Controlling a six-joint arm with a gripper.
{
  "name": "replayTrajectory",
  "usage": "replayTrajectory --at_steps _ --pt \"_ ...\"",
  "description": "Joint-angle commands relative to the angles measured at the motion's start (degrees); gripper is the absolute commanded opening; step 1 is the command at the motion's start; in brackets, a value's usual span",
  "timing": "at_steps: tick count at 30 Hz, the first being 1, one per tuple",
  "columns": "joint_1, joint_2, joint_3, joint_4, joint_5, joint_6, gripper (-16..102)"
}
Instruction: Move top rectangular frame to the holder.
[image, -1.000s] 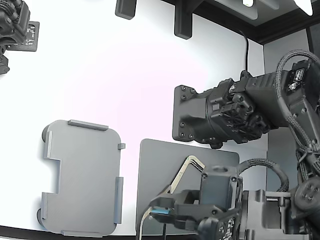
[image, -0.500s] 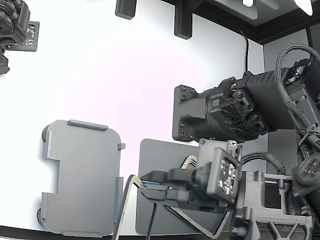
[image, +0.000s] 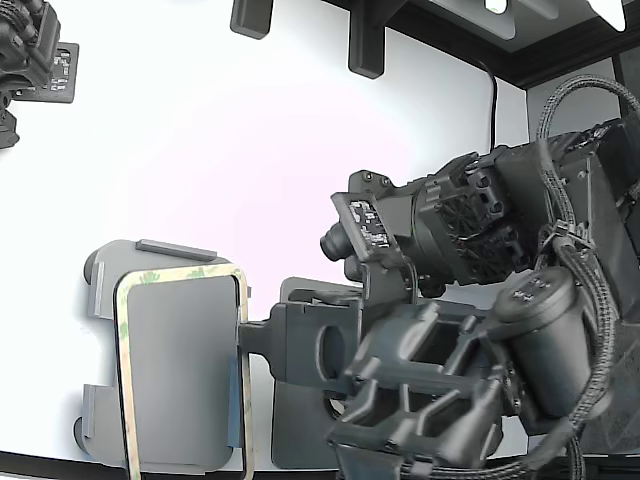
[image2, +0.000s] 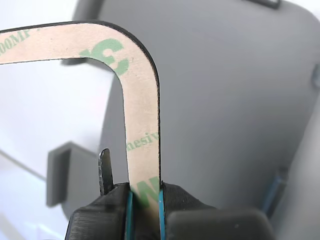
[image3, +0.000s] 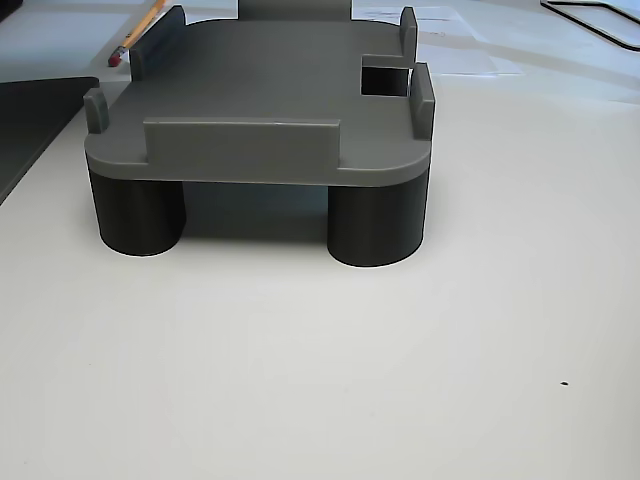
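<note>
In the exterior view the beige top rectangular frame (image: 180, 272) with green blotches lies over the light grey holder (image: 100, 295), at the exterior view's left. My gripper (image: 243, 345) is shut on the frame's right-hand long side. The wrist view shows that strip of the frame (image2: 142, 115) pinched between my blue-padded fingertips (image2: 145, 200), with the holder's plate (image2: 225, 100) behind it. I cannot tell whether the frame touches the plate. In the other view the holder (image3: 270, 100) stands on round feet, and no frame shows on it.
A darker grey mat (image: 300, 430) lies just right of the holder, mostly hidden by my arm. A second arm (image: 30, 60) hangs at the upper left. In the other view a pencil (image3: 135, 30) lies behind the holder.
My gripper has swung left from over the dark mat to the holder, carrying the frame. The frame now spreads flat over the plate.
</note>
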Motion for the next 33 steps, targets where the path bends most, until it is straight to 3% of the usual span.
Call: replayTrajectory --at_steps 1,19,33 --pt "-1.6 0.2 -1.0 0.5 -1.4 6.3 -12" --pt "-3.4 -4.3 2.1 0.4 -6.6 8.2 -12" --pt "-4.7 -2.2 7.4 -2.0 -8.0 8.6 -12"
